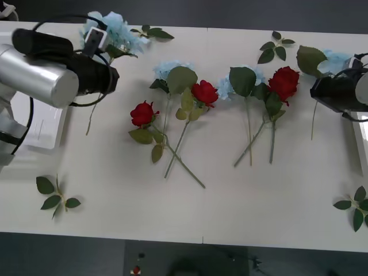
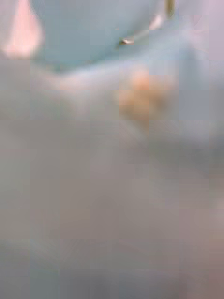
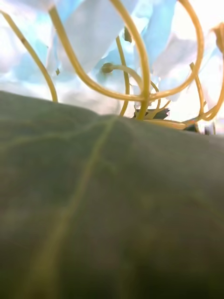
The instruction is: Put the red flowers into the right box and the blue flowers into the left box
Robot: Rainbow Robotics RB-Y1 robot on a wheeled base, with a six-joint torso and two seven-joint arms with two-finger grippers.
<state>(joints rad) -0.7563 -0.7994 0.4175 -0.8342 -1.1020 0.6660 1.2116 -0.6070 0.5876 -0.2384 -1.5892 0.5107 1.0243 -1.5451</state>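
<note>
Three red flowers lie mid-table: one rose (image 1: 142, 113), a second (image 1: 204, 92) and a third (image 1: 284, 80). Blue flowers lie beside them at centre left (image 1: 167, 69) and at centre (image 1: 225, 87). My left gripper (image 1: 102, 47) is at a blue flower (image 1: 115, 29) at the far left, whose petals (image 3: 93, 32) and leaf (image 3: 112, 201) sit right against the left wrist camera. My right gripper (image 1: 344, 77) is at another blue flower (image 1: 336, 58) at the far right. The left box (image 1: 43, 129) lies under my left arm. A strip of the right box (image 1: 361, 144) shows at the right edge.
Loose leaf sprigs lie at the near left (image 1: 56, 196), near right (image 1: 355, 207), far middle (image 1: 275, 49) and far left (image 1: 152, 33). The rose stems cross each other mid-table. The table's front edge runs along the bottom.
</note>
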